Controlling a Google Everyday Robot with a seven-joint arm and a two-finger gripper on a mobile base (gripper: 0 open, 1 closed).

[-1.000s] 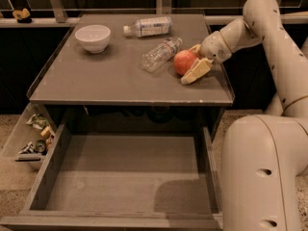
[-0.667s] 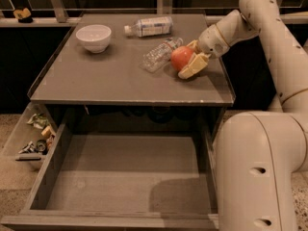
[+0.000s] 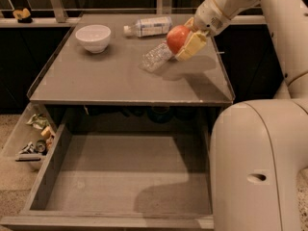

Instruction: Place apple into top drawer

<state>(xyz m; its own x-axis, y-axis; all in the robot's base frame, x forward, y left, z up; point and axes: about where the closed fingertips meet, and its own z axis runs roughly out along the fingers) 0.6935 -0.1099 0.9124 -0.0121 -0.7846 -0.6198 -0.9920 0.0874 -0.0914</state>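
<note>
The red-orange apple point(image 3: 177, 38) is held in my gripper point(image 3: 185, 40), whose pale yellow fingers point(image 3: 192, 44) are shut around it. The apple hangs above the right back part of the grey tabletop point(image 3: 110, 81), lifted off its surface, just over the end of a crushed clear bottle point(image 3: 156, 57). The top drawer point(image 3: 125, 177) is pulled wide open below the table's front edge; its flat grey bottom is bare. My white arm reaches in from the upper right.
A white bowl point(image 3: 93, 36) stands at the back left of the tabletop. A clear water bottle point(image 3: 147, 26) lies at the back. A pale bin with snack clutter point(image 3: 33, 138) sits left of the drawer. Part of my white arm point(image 3: 260, 167) fills the lower right.
My gripper has lifted the apple off the tabletop and carried it up and a little back. The crushed bottle stays on the table.
</note>
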